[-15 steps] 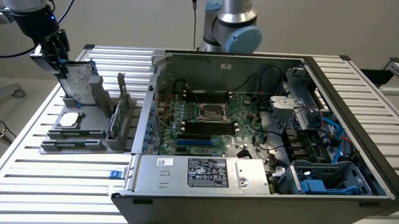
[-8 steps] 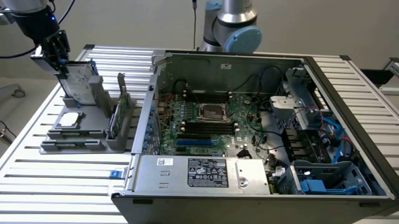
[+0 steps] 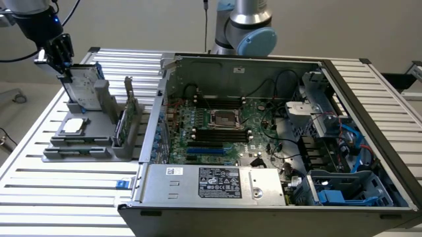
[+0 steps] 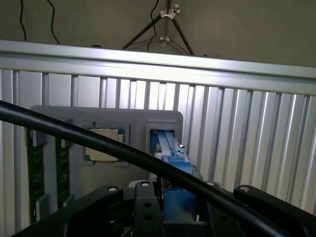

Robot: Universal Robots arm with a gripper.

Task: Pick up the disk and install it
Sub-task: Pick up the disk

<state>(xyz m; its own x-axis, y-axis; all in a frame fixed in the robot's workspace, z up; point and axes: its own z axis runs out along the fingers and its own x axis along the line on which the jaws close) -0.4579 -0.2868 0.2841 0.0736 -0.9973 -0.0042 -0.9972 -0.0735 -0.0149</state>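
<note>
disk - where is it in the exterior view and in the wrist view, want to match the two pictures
Exterior view: the disk stands upright in the grey holder at the exterior view's left, with the gripper at its top edge.
Wrist view: the disk is seen edge-on, its blue carrier rising out of the holder's slot.
Shared landmark: the square silver chip lying flat on the holder beside the disk.
</note>
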